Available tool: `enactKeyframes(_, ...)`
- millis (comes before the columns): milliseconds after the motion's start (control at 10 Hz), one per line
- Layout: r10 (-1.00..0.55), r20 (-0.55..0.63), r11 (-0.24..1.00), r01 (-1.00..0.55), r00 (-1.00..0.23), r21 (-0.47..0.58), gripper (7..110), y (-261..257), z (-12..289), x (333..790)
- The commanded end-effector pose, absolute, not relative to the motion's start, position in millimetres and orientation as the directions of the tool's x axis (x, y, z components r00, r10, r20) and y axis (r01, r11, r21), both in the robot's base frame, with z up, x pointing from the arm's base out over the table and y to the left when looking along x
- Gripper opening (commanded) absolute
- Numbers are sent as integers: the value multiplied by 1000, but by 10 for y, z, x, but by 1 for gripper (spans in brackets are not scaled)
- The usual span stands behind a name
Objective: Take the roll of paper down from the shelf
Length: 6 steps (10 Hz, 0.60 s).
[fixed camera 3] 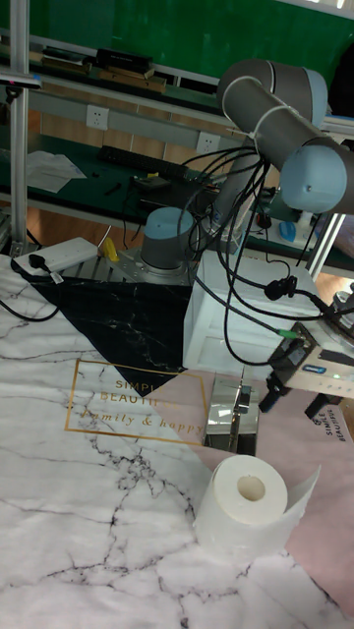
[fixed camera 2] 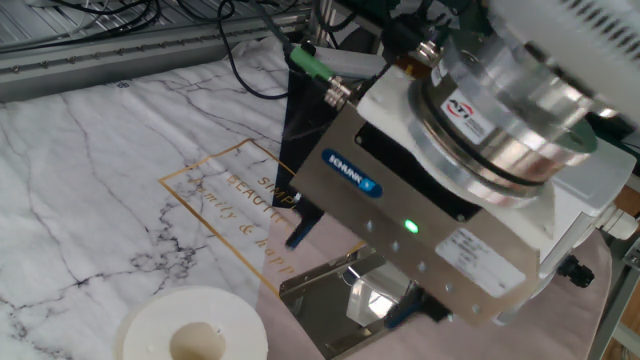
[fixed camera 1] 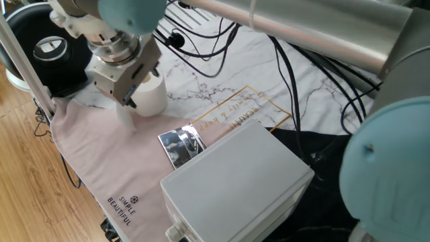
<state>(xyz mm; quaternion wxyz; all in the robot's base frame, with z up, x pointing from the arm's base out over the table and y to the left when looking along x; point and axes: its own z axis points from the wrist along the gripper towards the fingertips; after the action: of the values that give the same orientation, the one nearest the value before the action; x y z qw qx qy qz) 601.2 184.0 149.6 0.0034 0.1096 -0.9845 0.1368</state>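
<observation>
The roll of paper stands upright on the table, hollow core up, with a loose tail hanging off its right side. It also shows as the white roll of paper at the bottom left and, partly hidden behind the gripper, the roll of paper. The shelf, a shiny chrome plate, has nothing on it; the same bare shelf and shelf appear in the fixed views. My gripper hangs above and right of the roll, apart from it. The gripper is open and holds nothing.
A large pale grey box stands right behind the shelf. A pink cloth and a marble-print sheet cover the table. Black cables run across the far side. A black round object lies at the left corner.
</observation>
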Motion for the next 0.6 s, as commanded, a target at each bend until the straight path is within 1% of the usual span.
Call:
enactKeyframes(0, -9, 106, 989, -24, -994, -143, 44, 2046, 1534, 5641)
enactKeyframes(300, 10, 147, 987, -13, -989, -157, 44, 1881, 1587, 5445)
enactKeyframes(400, 13, 156, 988, -12, -988, -153, 22, 1866, 1576, 5417)
enactKeyframes(500, 21, 144, 992, 2, -989, -129, 22, 1902, 1536, 5446)
